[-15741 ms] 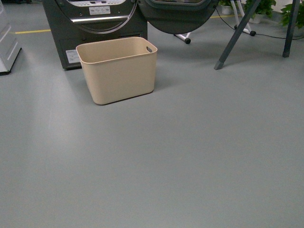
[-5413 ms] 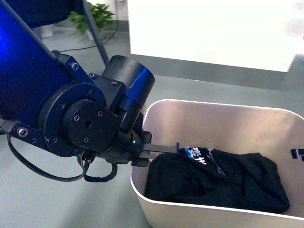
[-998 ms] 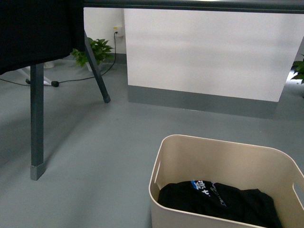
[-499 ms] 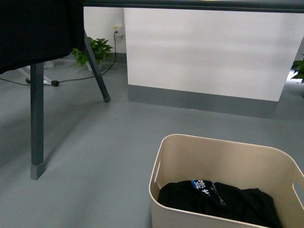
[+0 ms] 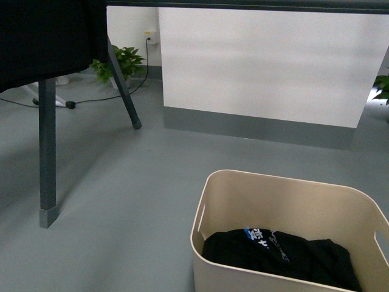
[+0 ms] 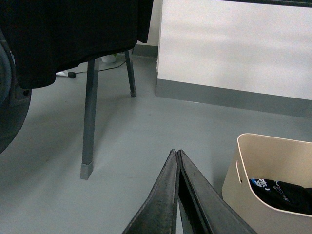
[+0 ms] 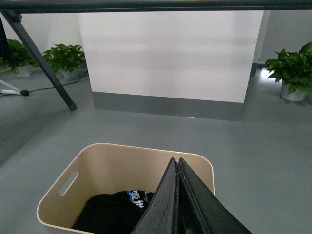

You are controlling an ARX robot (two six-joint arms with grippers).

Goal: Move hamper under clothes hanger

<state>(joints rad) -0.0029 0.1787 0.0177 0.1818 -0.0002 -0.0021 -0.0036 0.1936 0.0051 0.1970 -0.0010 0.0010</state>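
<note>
The beige hamper [image 5: 292, 210] stands on the grey floor at the lower right of the front view, with black clothing [image 5: 279, 255] lying in it. The same hamper [image 6: 265, 180] shows in the left wrist view and again, as hamper [image 7: 122, 168], in the right wrist view. Overhead runs the dark top bar [image 5: 255, 5] of the clothes hanger, whose straight leg [image 5: 47, 152] and slanted leg [image 5: 124, 91] stand to the left. My left gripper [image 6: 175, 153] is shut and empty, left of the hamper. My right gripper [image 7: 175, 162] is shut and empty above the hamper's opening.
A black garment [image 5: 48, 36] hangs from the rack at the upper left. A white wall with a grey skirting [image 5: 255, 131] closes the far side. Potted plants [image 5: 118, 64] and a cable lie behind the slanted leg, and another plant [image 7: 292, 73] stands at the right.
The view has shifted slightly: the hamper sits a touch higher in the front picture than a second ago. Much earlier it stood empty by a washing machine.
</note>
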